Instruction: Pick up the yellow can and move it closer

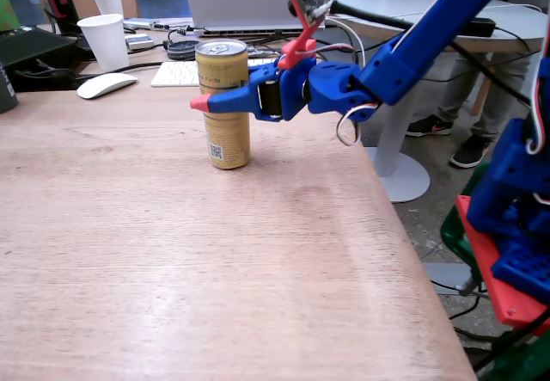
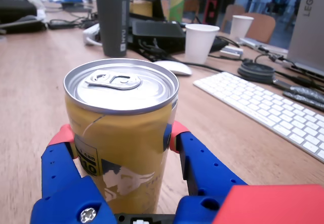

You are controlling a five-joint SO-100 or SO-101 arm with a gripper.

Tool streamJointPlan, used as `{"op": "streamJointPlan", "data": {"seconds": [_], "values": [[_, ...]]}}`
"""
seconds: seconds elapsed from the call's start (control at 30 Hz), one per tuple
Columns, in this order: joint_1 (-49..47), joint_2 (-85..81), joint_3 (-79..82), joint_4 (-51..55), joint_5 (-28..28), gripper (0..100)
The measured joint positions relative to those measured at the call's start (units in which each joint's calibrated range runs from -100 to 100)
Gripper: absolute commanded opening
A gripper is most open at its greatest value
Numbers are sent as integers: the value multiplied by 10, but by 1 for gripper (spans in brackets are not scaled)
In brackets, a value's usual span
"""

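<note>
One yellow can [image 2: 120,133], seemingly clamped by end effector [image 2: 119,133]; two cups.

I see the yellow can [image 2: 121,148] in golden yellow with a silver top and a white code patch low on its side. My blue fingers [image 2: 61,168] carry red tips. The counter [image 1: 172,269] is pale wood grain.

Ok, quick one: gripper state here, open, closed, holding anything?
Gripper: closed around the tall golden-yellow drink can with the silver pull-tab top, jaws on either side of its body; the can stands upright on the wooden table.
</note>
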Motion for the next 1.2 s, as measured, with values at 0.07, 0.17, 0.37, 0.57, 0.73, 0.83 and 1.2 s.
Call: {"op": "streamJointPlan", "data": {"seconds": [0.07, 0.17, 0.37, 0.57, 0.73, 0.83, 1.2], "values": [[2, 35, -41, 0, 0, 38], [6, 92, -113, 0, 0, 38], [8, 131, -157, 0, 1, 36], [6, 139, -195, 42, 1, 36], [4, 139, -195, 46, 3, 36], [3, 139, -195, 46, 3, 36], [-2, 139, -195, 46, 3, 22]]}}
